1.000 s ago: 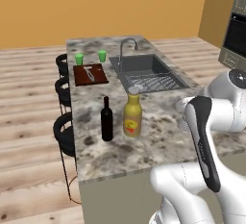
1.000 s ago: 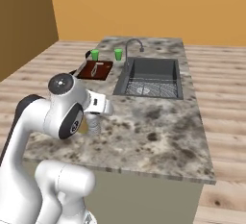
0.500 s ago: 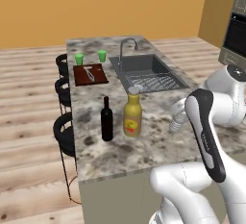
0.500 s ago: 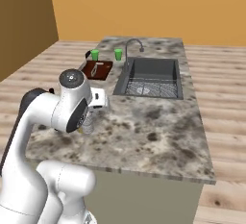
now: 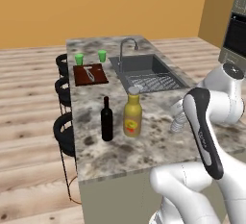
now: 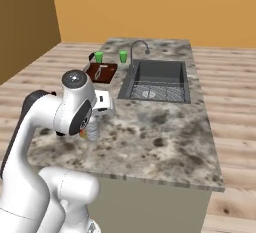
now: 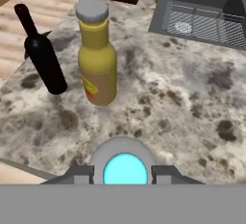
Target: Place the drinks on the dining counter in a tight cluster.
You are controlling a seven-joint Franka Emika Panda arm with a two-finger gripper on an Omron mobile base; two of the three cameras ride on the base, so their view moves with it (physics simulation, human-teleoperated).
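**Change of state.** Over the last second the arm has shifted only slightly over the dining counter. The water bottle now hangs clear beside the forearm in the left base view. The base has not driven, because the counter sits at the same place in both base views. The wine bottle and the juice bottle have not shifted.

**Claw.** The gripper is narrowed onto the water bottle. In the hand view the bottle's blue cap sits directly between the two finger tips, one tip on each side of it. The opening has barely changed over that second, so the grip reads as steady.

**Layout, left to right from the claw (hand view).**
1. Wine bottle: ahead and furthest left, upright.
2. Juice bottle: ahead and slightly left, upright, just beside the wine bottle but not touching it.
3. Water bottle: in the claw, nearer than both, and well apart from the pair.
4. Sink: ahead and to the right.

**Meaning for the task.** Two drinks already stand as a pair on the counter. The third is in transit and not yet set down. By judgement, the remaining step is to carry it forward and left, then lower it close beside the juice bottle. The risk is that the claw or the carried bottle knocks a standing bottle.
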